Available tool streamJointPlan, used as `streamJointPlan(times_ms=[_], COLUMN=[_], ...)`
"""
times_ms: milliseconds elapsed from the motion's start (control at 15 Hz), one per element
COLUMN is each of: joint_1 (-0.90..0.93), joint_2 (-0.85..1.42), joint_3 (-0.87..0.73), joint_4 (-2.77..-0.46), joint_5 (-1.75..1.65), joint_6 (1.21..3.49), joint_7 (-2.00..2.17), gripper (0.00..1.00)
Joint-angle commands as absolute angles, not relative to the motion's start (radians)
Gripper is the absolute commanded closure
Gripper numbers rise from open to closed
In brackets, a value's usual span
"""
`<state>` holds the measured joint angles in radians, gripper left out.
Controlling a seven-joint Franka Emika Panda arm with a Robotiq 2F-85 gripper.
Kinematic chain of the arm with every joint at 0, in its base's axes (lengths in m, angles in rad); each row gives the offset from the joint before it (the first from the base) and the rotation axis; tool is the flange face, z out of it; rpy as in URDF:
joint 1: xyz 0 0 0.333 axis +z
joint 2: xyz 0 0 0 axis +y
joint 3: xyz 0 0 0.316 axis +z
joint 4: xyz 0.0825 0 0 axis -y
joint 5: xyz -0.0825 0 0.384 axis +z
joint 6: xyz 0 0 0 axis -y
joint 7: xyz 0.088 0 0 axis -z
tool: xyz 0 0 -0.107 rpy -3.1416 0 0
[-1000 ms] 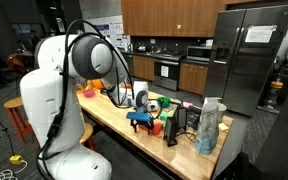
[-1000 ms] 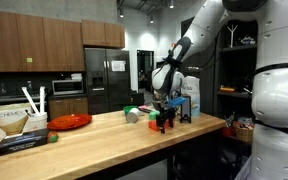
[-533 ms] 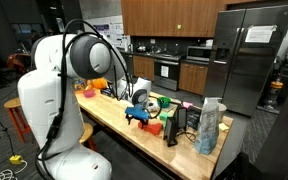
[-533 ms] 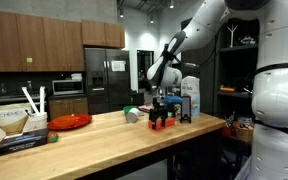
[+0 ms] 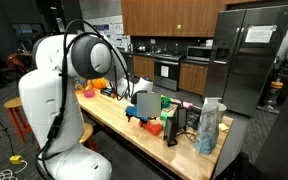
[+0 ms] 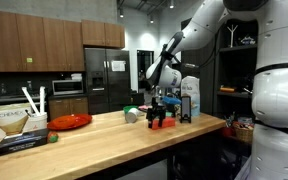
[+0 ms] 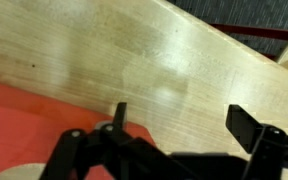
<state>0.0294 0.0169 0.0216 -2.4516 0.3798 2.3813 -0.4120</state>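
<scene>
My gripper (image 7: 184, 125) is open, its two dark fingers spread wide over bare wood with nothing between them. A flat red object (image 7: 29, 115) lies by the left finger at the lower left of the wrist view. In both exterior views the gripper (image 5: 139, 116) (image 6: 162, 116) hangs low over the wooden counter (image 5: 104, 115), right at a small red object (image 5: 154, 127) (image 6: 165, 123). A green and white item (image 6: 132, 114) sits just beside it.
A blue and white carton (image 5: 209, 126) and a dark upright box (image 5: 176, 125) stand toward the counter's end. A red bowl (image 6: 71, 121), a cardboard box (image 6: 12, 122), a white container holding utensils and a flat dark box (image 6: 24, 142) occupy the opposite part. The counter edge (image 7: 234, 45) runs near the gripper.
The forearm and wrist have shifted and turned slightly above the red object. The gripper has stayed low over the counter and open.
</scene>
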Motion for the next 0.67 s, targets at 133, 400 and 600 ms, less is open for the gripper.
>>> streamJointPlan(times_ms=[133, 400, 600], joint_1=[0.036, 0.036, 0.030], joint_2=[0.057, 0.085, 0.084], joint_3=[0.044, 0.065, 0.074], joint_4=[-2.476, -2.490, -2.497], joint_5=[0.385, 0.356, 0.346], joint_6=[2.587, 2.718, 2.768], joint_7=[-0.443, -0.434, -0.426], gripper=[0.00, 0.00, 0.00])
